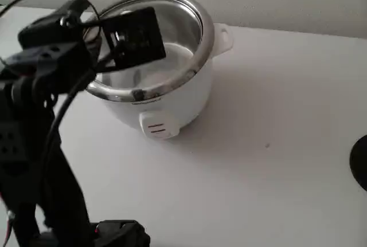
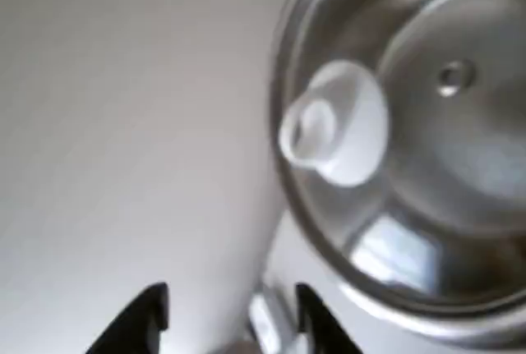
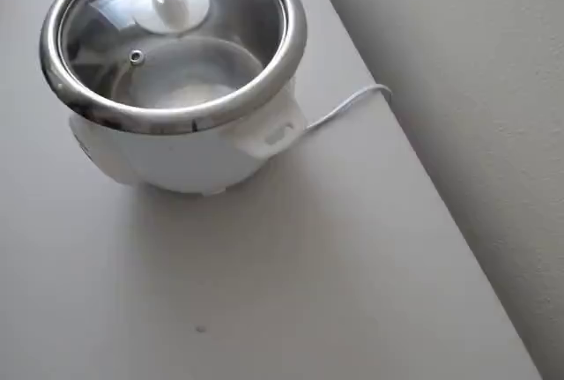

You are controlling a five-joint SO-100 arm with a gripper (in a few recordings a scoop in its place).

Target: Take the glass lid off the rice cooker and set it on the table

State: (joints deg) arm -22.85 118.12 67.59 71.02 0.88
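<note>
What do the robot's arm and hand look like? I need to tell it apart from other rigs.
The arm is matte black throughout, made of blocky, angular segments, with thin black cables looping over and alongside it. A flat black rectangular plate sits near its tip. In the wrist view the hand shows two dark, pointed fingers. No markings are legible.
</note>
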